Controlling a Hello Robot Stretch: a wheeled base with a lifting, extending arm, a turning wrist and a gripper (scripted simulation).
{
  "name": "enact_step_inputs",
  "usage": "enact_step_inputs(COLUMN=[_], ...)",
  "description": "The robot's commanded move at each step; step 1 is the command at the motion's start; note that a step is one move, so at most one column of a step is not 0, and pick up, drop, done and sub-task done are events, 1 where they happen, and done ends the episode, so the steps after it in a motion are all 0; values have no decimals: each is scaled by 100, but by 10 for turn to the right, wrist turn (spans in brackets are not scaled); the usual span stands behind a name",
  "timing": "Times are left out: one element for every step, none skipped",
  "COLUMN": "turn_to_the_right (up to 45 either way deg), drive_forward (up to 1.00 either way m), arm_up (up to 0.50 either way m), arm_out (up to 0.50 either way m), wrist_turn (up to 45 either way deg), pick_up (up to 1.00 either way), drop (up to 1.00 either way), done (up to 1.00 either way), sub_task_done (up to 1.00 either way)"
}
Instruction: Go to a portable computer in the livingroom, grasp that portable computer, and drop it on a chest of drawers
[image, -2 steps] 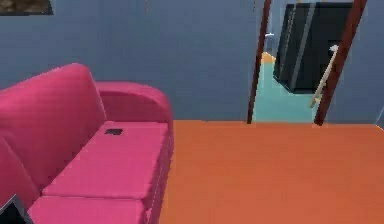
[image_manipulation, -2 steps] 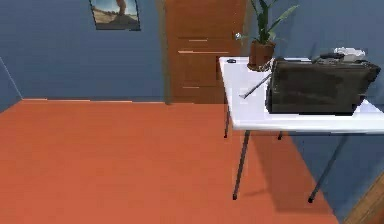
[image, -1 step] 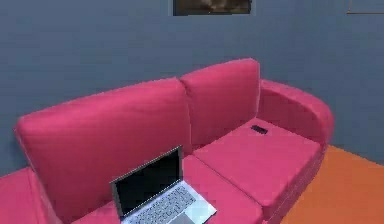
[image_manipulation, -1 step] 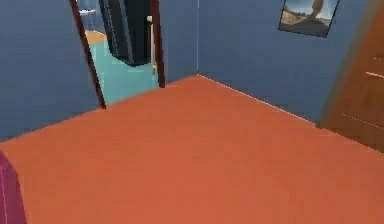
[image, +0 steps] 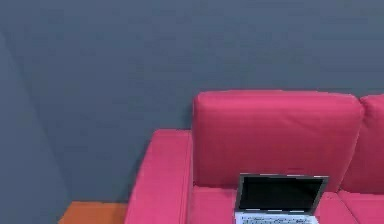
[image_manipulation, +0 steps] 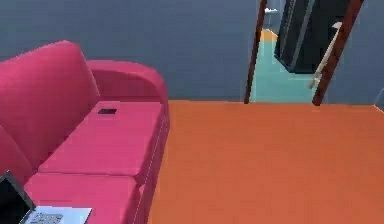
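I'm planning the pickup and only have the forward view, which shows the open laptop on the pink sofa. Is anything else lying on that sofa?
Observer: Yes. In the arm side view a small dark flat object lies on the sofa seat cushion next to the armrest, apart from the laptop.
Operator: Is there a way out of this room for the drop-off?
Observer: A doorway stands at the arm side view's upper right, across bare orange floor.
Operator: Anything beyond it?
Observer: A tall dark thing stands past the doorway. I cannot tell what it is.
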Motion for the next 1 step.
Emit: enact_step_inputs(turn_to_the_right=[-450], drive_forward=[0], arm_up=[0], arm_out=[0], wrist_turn=[0], pick_up=[0], drop=[0], done=[0], sub_task_done=[0])
